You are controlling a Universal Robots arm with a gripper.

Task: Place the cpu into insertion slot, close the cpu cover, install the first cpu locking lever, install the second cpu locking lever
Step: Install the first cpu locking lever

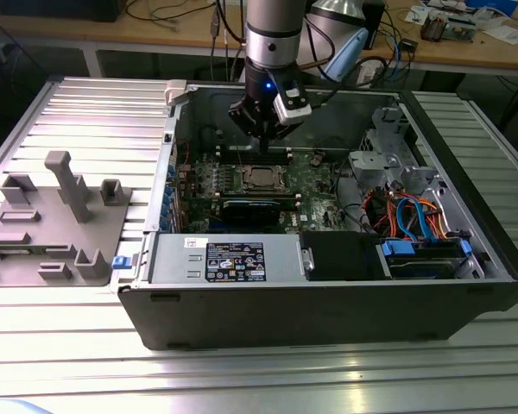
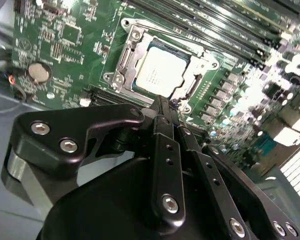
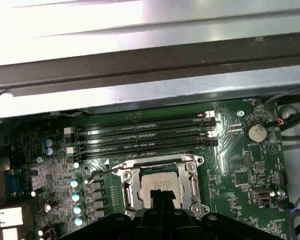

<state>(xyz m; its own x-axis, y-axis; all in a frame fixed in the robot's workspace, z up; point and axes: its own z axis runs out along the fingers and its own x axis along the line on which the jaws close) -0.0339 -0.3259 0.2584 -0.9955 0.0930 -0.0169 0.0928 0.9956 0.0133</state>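
Note:
The cpu (image 2: 159, 71) lies flat in the insertion slot (image 1: 261, 179) on the green board, its dull silver top showing. The cpu cover (image 2: 204, 63) lies down around it, framing the chip through its window. In the first wrist view the cpu (image 3: 159, 182) and the cpu cover (image 3: 127, 189) sit just beyond my fingertips. My gripper (image 2: 162, 102) hangs above the near edge of the socket, shut, with nothing between its fingers and not touching the chip. In the exterior view the gripper (image 1: 266, 140) is inside the open case, above the socket. A thin wire lever (image 3: 98, 172) runs beside the socket.
Long black memory slots (image 3: 145, 136) lie beside the socket, toward the case wall (image 3: 150, 65). A coin battery (image 3: 256, 132) sits on the board. Drive bays and orange and blue cables (image 1: 414, 216) fill the case's side at the exterior view's right. A grey fixture (image 1: 56, 220) stands outside.

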